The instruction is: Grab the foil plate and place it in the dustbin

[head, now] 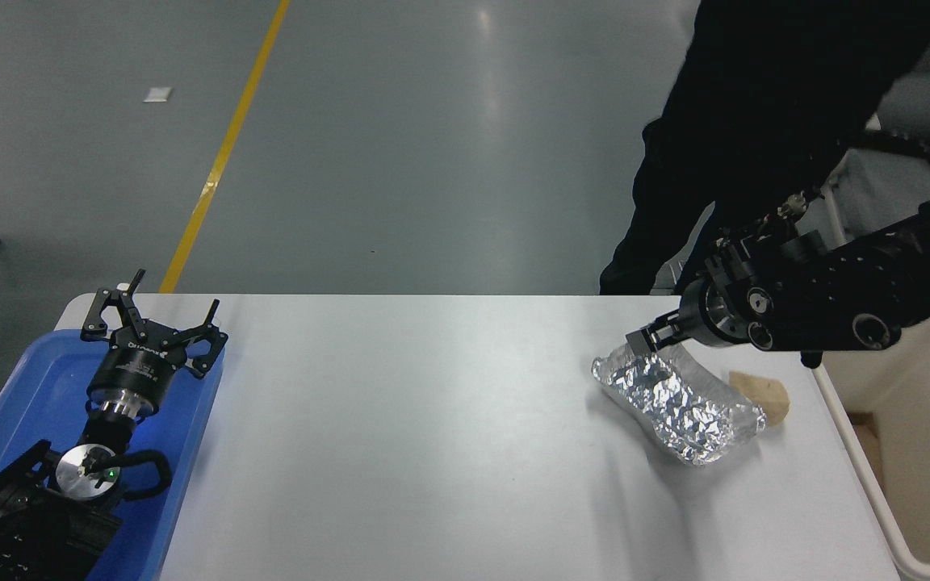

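1. The foil plate (679, 399) lies right of centre on the table (433, 420), its long axis running from 10 to 4 o'clock.
2. The right gripper (649, 336) hangs at the plate's 10 o'clock end, by the far rim; whether it is open I cannot tell.
3. The dustbin (917, 420) stands at the plate's 3 o'clock.
4. The left gripper (154, 323) is parked, fingers spread, over the blue tray (21, 403), far off at 9 o'clock.

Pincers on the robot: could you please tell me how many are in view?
2: the left pincer over the blue tray; the right pincer at the foil plate's far end.
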Robot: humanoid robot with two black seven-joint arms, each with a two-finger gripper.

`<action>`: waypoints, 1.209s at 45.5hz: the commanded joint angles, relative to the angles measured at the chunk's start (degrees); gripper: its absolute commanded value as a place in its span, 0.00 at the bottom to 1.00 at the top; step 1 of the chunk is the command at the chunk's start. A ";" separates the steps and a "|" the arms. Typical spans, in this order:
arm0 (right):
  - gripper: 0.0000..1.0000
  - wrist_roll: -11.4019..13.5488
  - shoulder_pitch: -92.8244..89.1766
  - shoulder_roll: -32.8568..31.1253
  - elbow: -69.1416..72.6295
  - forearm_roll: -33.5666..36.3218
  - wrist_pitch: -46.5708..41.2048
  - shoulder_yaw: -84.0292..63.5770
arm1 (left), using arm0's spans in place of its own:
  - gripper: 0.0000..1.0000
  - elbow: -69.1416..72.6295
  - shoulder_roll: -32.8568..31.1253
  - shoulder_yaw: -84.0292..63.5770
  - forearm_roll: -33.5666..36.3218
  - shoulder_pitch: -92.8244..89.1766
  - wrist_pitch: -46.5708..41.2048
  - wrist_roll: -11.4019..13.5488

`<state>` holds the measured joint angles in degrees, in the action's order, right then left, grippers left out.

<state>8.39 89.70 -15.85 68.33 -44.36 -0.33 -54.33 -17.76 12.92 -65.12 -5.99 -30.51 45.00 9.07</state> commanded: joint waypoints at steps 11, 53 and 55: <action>0.89 -6.54 -21.58 3.45 -23.14 -2.23 8.33 0.72 | 0.99 0.00 0.00 -0.01 0.01 0.01 0.00 -0.01; 0.69 -7.78 -29.76 3.72 -32.64 1.03 9.39 3.18 | 0.99 0.00 0.00 -0.01 -0.07 0.01 0.00 0.07; 0.69 -7.78 -29.85 3.80 -32.64 1.03 9.39 3.18 | 0.99 0.00 0.00 -0.01 0.01 0.01 0.00 0.07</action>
<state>0.68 60.25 -12.14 36.21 -43.93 8.98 -51.67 -17.75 12.92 -65.13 -6.04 -30.50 45.00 9.09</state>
